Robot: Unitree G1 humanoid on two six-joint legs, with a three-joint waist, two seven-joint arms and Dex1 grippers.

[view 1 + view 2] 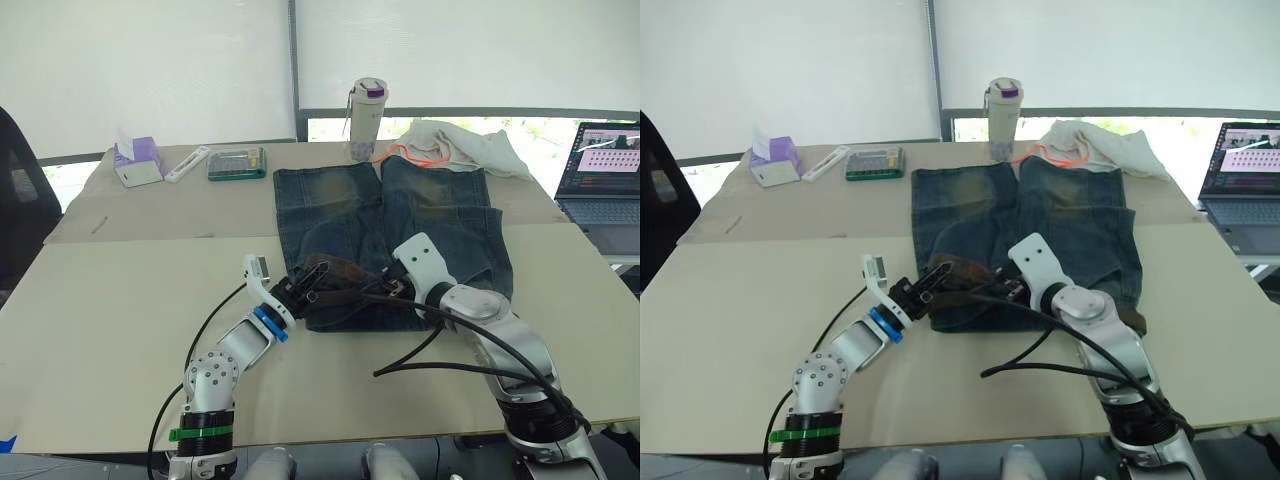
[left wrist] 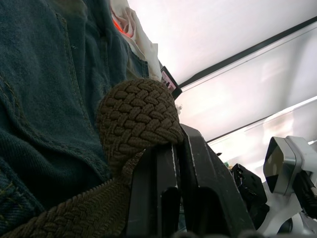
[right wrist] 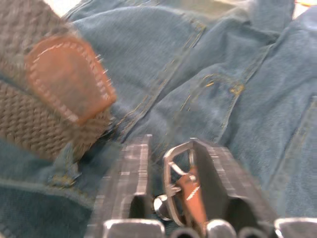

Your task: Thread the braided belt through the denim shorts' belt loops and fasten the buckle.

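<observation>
Your left gripper [image 2: 166,163] pinches looped woven brown belt [image 2: 136,119] at waistband of faded denim shorts [image 1: 390,235] on table [image 1: 120,310]. Your right gripper [image 3: 171,168] is closing on silver metal buckle [image 3: 178,181].

We observe coarse woven braided belt [image 2: 136,119], matt faded denim shorts [image 1: 400,225], shiny metal buckle [image 3: 181,183], and smooth matt tabletop [image 1: 110,310].

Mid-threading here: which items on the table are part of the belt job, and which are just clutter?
Job: denim shorts; braided belt, pinched by the left gripper; buckle, between the right gripper fingers.

Clutter: white cloth, bottle, tissue box, calculator, laptop.
</observation>
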